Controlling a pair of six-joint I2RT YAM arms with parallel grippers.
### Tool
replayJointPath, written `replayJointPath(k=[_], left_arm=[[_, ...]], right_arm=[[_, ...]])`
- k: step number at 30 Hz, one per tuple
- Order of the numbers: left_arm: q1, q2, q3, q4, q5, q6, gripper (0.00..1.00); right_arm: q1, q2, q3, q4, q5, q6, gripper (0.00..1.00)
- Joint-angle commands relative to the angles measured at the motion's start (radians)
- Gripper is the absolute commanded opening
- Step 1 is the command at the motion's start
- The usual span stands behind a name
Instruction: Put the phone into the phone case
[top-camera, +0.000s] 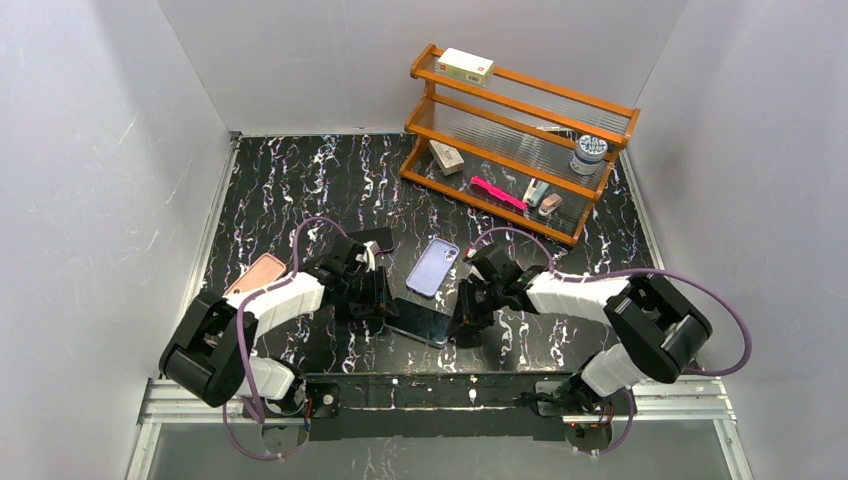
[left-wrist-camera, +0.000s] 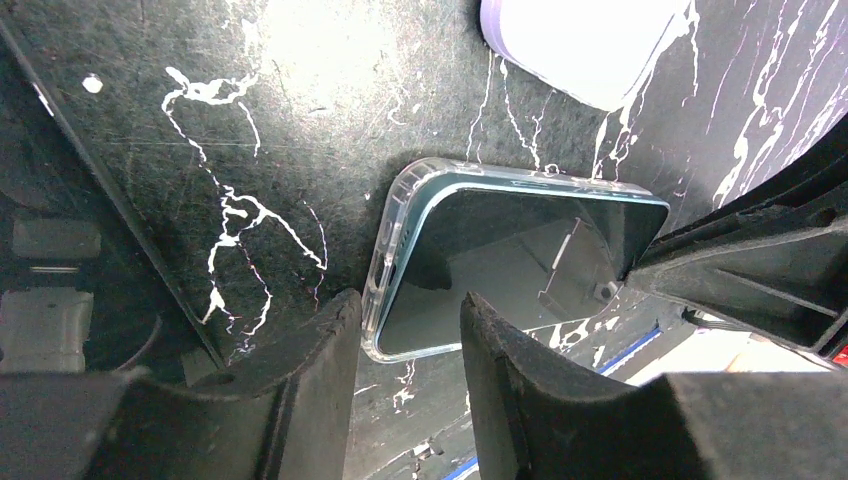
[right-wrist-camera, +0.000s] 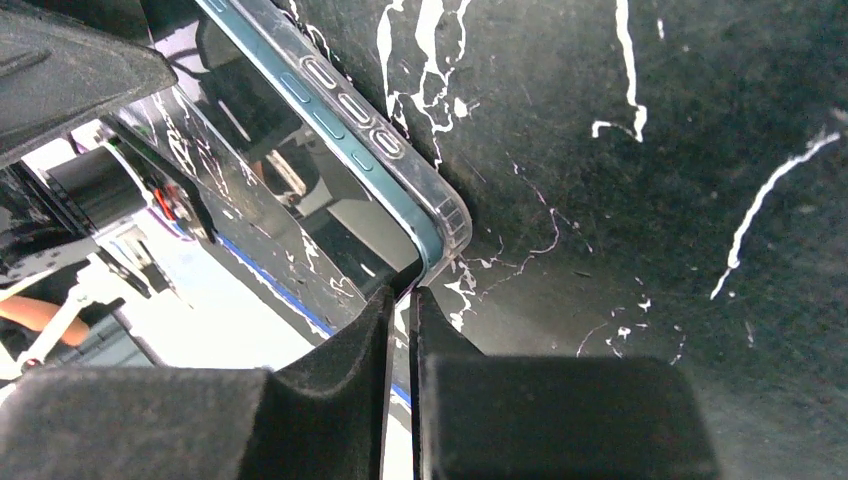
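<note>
The phone (left-wrist-camera: 500, 270) lies flat on the surface (left-wrist-camera: 300, 120) with its dark glass screen up. Its teal rim is not yet fully seated inside the clear case (left-wrist-camera: 385, 250), which has raised side buttons. One rounded corner of the case sits just ahead of the left gripper (left-wrist-camera: 410, 310), in line with the gap between its parted fingers. Another corner sits right at the tips of the right gripper (right-wrist-camera: 402, 295), whose fingers are nearly together.

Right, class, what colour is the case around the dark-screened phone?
Clear and see-through: the case shows best in the left wrist view.
</note>
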Motion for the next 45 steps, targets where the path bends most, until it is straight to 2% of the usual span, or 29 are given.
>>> replayJointPath(k=[1, 3, 5, 9, 12, 22, 27, 32, 40, 45], left_arm=[[-0.009, 0.005, -0.018, 0.022, 0.063, -0.025, 0.38], [-0.009, -0.005, 0.000, 0.003, 0.045, -0.013, 0.38], [-0.009, -0.013, 0.038, -0.049, 0.003, 0.013, 0.38], [-0.009, -0.032, 0.122, -0.161, -0.075, 0.054, 0.48], [-0.009, -0.059, 0.133, -0.183, -0.093, 0.046, 0.49], [-0.010, -0.169, 0.019, -0.168, 0.001, -0.033, 0.50], [-0.013, -0.203, -0.053, -0.087, 0.055, -0.113, 0.50], [-0.017, -0.198, -0.118, 0.018, 0.077, -0.180, 0.49], [-0.020, -0.165, -0.175, 0.119, 0.083, -0.223, 0.44], [-0.021, -0.167, -0.201, 0.186, 0.087, -0.258, 0.40]], right_arm=[[0.030, -0.036, -0.045, 0.094, 0.035, 0.090, 0.16], [0.031, -0.064, -0.044, 0.068, 0.044, 0.094, 0.18], [0.031, -0.110, -0.031, 0.023, 0.054, 0.080, 0.25], [0.031, -0.201, 0.017, -0.096, 0.111, 0.025, 0.37], [0.026, -0.226, 0.044, -0.128, 0.144, -0.023, 0.40], [0.011, -0.046, 0.208, -0.161, 0.168, -0.246, 0.45], [0.009, 0.038, 0.247, -0.149, 0.143, -0.313, 0.45], [0.009, 0.079, 0.232, -0.129, 0.079, -0.334, 0.42], [0.009, 0.052, 0.158, -0.061, -0.010, -0.274, 0.18], [0.009, 0.033, 0.070, 0.043, -0.035, -0.159, 0.12]])
